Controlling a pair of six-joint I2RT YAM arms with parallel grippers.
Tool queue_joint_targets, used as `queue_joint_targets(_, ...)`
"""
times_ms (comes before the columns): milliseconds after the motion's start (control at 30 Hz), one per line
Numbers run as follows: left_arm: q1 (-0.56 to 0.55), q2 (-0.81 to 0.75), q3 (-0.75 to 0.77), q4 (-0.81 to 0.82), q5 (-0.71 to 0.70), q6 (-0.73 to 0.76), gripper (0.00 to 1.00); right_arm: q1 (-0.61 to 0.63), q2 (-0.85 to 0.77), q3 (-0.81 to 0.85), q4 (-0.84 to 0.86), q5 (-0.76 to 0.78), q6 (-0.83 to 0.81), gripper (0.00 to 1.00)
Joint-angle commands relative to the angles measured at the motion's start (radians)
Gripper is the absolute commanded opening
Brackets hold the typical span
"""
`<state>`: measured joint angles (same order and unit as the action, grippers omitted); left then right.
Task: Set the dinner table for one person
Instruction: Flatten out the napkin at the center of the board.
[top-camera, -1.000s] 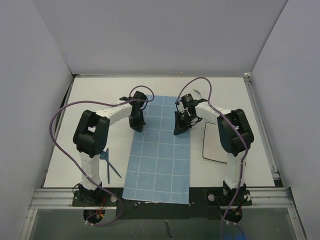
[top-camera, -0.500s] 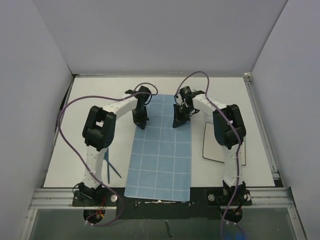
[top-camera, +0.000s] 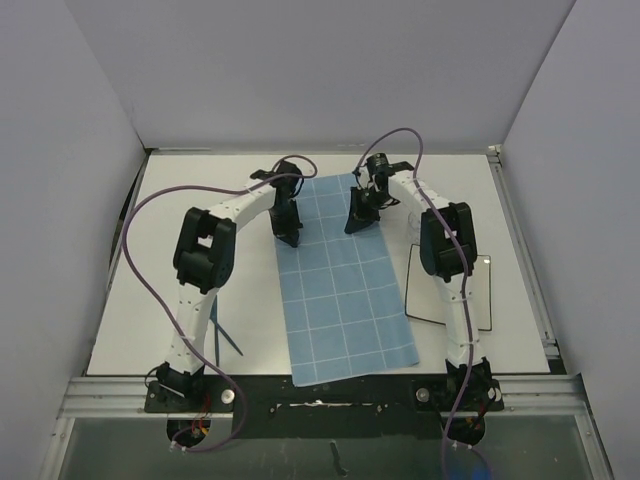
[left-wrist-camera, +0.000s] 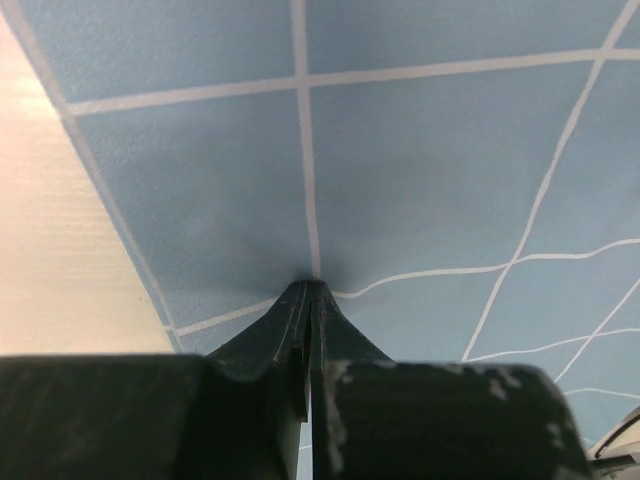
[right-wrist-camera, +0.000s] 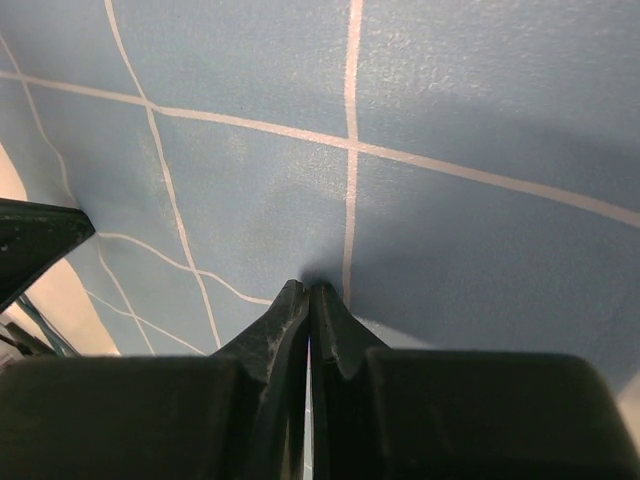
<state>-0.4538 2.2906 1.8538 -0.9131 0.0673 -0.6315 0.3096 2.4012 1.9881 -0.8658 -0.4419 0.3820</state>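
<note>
Blue gridded mat (top-camera: 345, 290) is on the white desk (top-camera: 190, 200). It runs from the far centre down to the black rail (top-camera: 350, 392) at the near edge and is slightly skewed, with the near end further right than the far end.

Left hand (top-camera: 289, 238) is down on the mat near the far end, right by its left edge. The wrist cam shows bare desk just beside the cloth there. Fingertips (left-wrist-camera: 300, 305) are pressed fully together with cloth pinched between them, and the grid lines bend in toward the tips.

Right hand (top-camera: 355, 225) is down on the mat near the far end, toward the right side. Same picture on its wrist cam: fingertips (right-wrist-camera: 290, 305) are closed tight on a small pucker of cloth, no gap visible. The two hands are near each other with mat between them.

The desk fills the booth floor. It carries everything, and the arm bases are bolted at its near rail.

Other items:
- Flat white piece with a thin black outline (top-camera: 478, 295) is on the desk right of the mat, its left edge just beside the mat's right edge. The right arm crosses over it.
- Thin blue utensils (top-camera: 230, 343) are on the desk left of the mat, near the left arm base and partly hidden. Can't tell which kind.
- Purple cables (top-camera: 135, 250) loop over both arms.
</note>
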Motion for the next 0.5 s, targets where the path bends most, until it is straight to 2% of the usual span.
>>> queue_joint_targets(0, 0.017, 0.129, 0.071, 0.135, -0.003, 0.007, 0.00, -0.038, 0.136, 0.090, 0.078, 0.115, -0.054, 0.00)
queue_joint_targets(233, 0.063, 0.190, 0.186, 0.084, -0.002, 0.022, 0.00, -0.046, 0.151, 0.104, 0.084, 0.081, -0.046, 0.00)
queue_joint_targets(467, 0.166, 0.179, 0.154, 0.076, 0.020, 0.012, 0.00, -0.028, 0.135, 0.051, 0.110, 0.066, -0.034, 0.00)
